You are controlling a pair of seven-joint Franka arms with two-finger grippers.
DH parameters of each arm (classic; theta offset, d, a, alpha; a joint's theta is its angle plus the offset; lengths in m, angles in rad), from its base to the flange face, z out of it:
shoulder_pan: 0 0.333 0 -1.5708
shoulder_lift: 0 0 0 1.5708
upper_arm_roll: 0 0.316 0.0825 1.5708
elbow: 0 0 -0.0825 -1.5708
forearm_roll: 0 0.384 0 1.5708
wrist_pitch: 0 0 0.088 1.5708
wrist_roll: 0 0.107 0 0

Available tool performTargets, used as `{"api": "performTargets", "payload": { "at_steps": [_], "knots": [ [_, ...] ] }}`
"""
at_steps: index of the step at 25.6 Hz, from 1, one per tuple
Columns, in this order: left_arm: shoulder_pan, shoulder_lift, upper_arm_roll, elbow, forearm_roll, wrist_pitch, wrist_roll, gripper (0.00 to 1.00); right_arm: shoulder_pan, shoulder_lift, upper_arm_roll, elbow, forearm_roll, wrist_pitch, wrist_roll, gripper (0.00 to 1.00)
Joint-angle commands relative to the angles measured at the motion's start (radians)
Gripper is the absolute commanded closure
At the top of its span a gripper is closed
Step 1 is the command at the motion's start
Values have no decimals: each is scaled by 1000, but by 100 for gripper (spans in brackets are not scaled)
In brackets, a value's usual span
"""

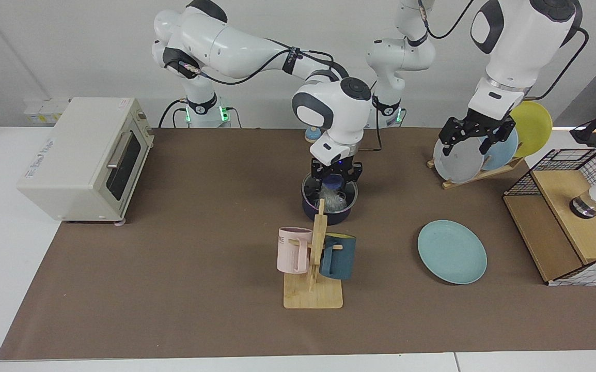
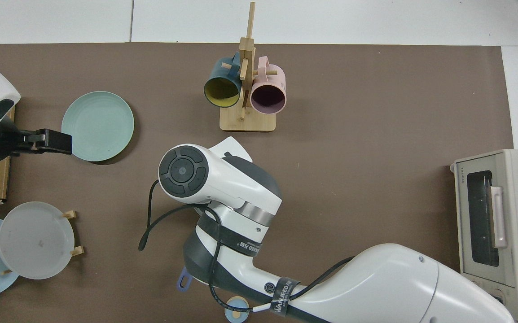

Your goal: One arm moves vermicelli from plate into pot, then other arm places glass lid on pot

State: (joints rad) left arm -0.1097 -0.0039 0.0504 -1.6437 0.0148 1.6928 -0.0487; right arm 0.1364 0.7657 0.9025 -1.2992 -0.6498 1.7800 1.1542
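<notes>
The glass lid (image 1: pixel 331 191) sat on the pot (image 1: pixel 329 206), directly beneath the right hand (image 1: pixel 335 173), with the vermicelli (image 1: pixel 332 199) showing as a pale wisp through the glass inside the pot. The right hand hung straight over the lid's blue knob (image 1: pixel 334 181), its black fingers on either side of the knob; whether they pinched it or stood a little apart from it could not be told from the facing view. In the top view the arm's wrist covered the hand, the lid and most of the pot, leaving only the loop end of the pot's handle (image 2: pixel 182 281) in sight.

The teal plate (image 1: pixel 452 251) lay bare on the brown worktop (image 1: pixel 174 289), well apart from the right hand and below and to the near side of the left hand (image 1: pixel 474 135). The left arm waited with its hand raised in front of the grey-white plate (image 1: pixel 455 161) in the wooden rack, fingers spread and gripping nothing. In the top view that hand (image 2: pixel 46 140) reached to just beside the teal plate's rim (image 2: pixel 68 134).

A mug stand (image 1: pixel 313 289) with a pink mug (image 1: pixel 293 250) and a dark blue mug (image 1: pixel 337 257) stood near the pot, on the side of the right hand away from the arm's base.
</notes>
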Motion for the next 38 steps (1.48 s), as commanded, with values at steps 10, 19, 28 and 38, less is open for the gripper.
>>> {"api": "performTargets", "payload": {
  "at_steps": [10,19,28,38],
  "knots": [
    [-10,-5,6,12,-2,-22,-11,0,-153,-59,144,-8,-21,-93,-23,0],
    [-10,-5,6,12,-2,-21,-11,0,-175,-206,79,123,-4,-341,-266,0],
    [-8,-5,6,12,-2,-22,-11,0,-100,-469,-386,114,404,-366,-528,0],
    [-10,-5,6,12,-2,-22,-11,0,-75,-591,-721,-17,532,-352,-699,0]
  ]
}}
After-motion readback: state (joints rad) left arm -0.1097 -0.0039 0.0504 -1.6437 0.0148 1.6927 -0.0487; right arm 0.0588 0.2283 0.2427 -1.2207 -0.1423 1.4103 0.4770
